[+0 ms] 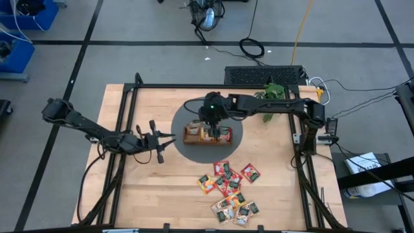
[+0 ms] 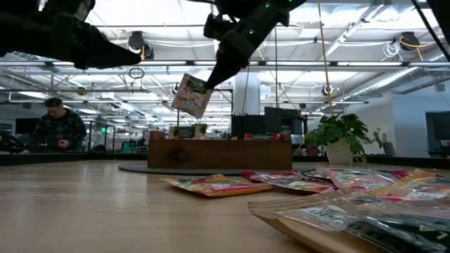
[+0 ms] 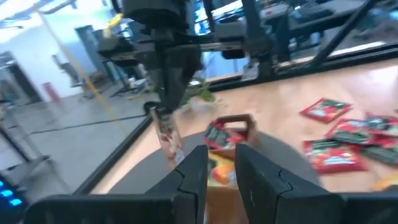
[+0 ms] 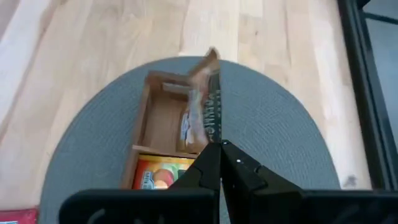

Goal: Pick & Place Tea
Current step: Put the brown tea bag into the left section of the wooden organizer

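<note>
A brown wooden tray (image 1: pixel 207 134) stands on a round grey mat (image 1: pixel 184 123) at the table's middle. Orange-yellow (image 4: pixel 155 174) and red (image 3: pixel 221 134) tea sachets sit in it, and its end compartment (image 4: pixel 165 121) shows bare wood. My right gripper (image 4: pixel 221 146) hangs above the tray, shut on one tea sachet (image 2: pixel 191 95). More tea sachets (image 1: pixel 229 188) lie loose on the table toward its near edge. My left gripper (image 3: pixel 221 168) stands left of the mat, level, pointing at the tray, slightly open with nothing between its fingers. My right gripper pinches the sachet by one upper corner (image 2: pixel 204 86) between its two fingertips. The fingers slant down from the table's right side. The sachet hangs tilted below them, lifted clear above the tray's end compartment.
A potted plant (image 1: pixel 272 94) stands at the mat's far right. Black frame rails (image 1: pixel 129 97) run along the table's edges. A person (image 2: pixel 60 126) shows in the room beyond the table. Bare wood lies at the near left (image 1: pixel 162 194).
</note>
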